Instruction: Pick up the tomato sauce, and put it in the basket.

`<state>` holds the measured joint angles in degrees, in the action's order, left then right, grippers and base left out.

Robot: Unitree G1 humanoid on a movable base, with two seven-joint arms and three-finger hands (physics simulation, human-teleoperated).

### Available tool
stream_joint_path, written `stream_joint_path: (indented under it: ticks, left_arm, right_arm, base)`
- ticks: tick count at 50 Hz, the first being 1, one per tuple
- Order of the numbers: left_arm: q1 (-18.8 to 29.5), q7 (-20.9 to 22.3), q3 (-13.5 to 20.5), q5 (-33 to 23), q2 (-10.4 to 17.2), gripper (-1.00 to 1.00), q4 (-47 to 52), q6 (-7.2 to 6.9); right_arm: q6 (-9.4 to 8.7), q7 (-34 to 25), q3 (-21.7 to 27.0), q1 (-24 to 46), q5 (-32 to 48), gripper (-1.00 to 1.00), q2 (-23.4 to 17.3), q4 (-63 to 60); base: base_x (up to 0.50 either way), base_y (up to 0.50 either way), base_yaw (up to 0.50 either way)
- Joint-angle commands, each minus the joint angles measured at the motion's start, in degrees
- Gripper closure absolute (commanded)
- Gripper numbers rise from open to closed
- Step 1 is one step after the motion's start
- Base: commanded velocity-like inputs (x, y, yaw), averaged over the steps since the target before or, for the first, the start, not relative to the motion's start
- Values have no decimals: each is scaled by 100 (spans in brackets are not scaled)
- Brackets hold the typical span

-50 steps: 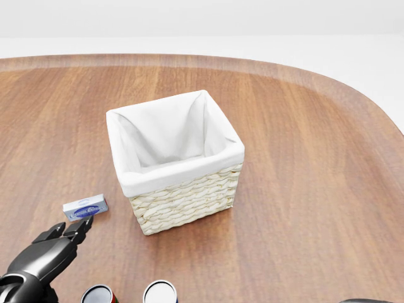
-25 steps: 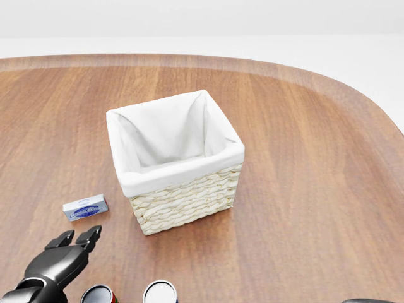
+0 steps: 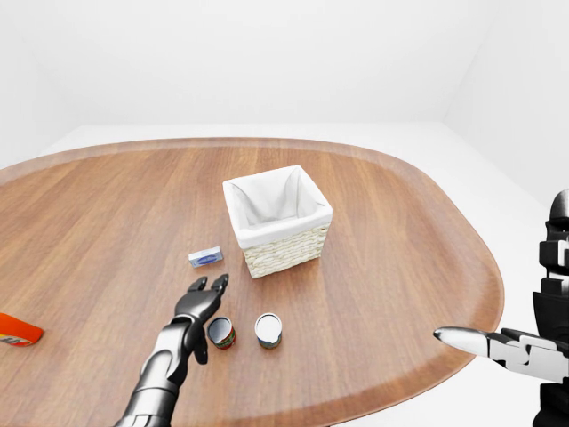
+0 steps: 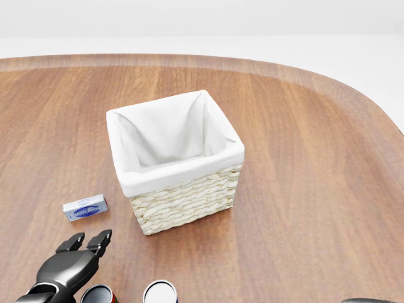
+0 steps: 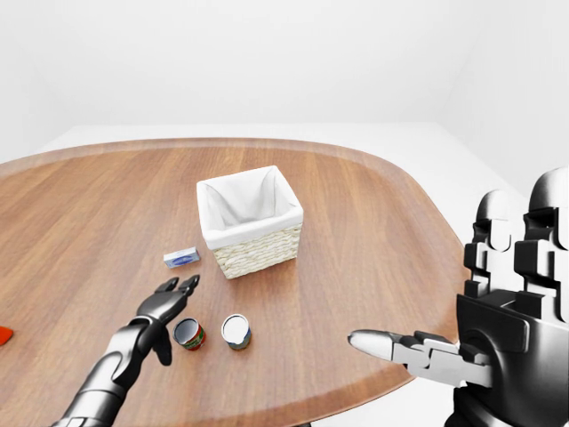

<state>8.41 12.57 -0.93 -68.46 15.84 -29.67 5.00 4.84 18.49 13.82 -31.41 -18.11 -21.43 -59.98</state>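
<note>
A small can with a red label (image 3: 220, 333) stands on the wooden table near the bottom of the left-eye view; only its top shows in the head view (image 4: 98, 295). The wicker basket (image 3: 284, 253) with a white cloth lining stands above it near the table's middle, and looks empty. My left hand (image 3: 206, 286) is open, fingers spread, hovering just left of and above the red can, not touching it. My right hand (image 5: 391, 342) is open with fingers extended, beyond the table's right edge.
A second can with a white top (image 3: 268, 329) stands just right of the red one. A small blue-and-white box (image 3: 205, 258) lies left of the basket. An orange object (image 3: 16, 330) lies at the far left. The table's rounded edge (image 3: 373, 405) runs along the far side and down the right.
In the head view my left hand has slid rightward and lower, away from the blue box and closer to the red can. The basket and cans have not moved.
</note>
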Motion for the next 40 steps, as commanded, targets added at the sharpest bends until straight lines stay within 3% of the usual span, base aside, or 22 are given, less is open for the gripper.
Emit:
stream_joint_path:
  ticks: [1,40]
  left_arm:
    - [-99,-5,-55,-97,-73,-100,113,0]
    - [-374,-242,-304,-446,-279,-100,348,0]
  right_arm:
    - [6,2,3,6,-1,-100,-1,0]
    - [16,-1,72,-29,-71,-100,-15,0]
  base:
    - [0,0,0]
    - [0,0,0]
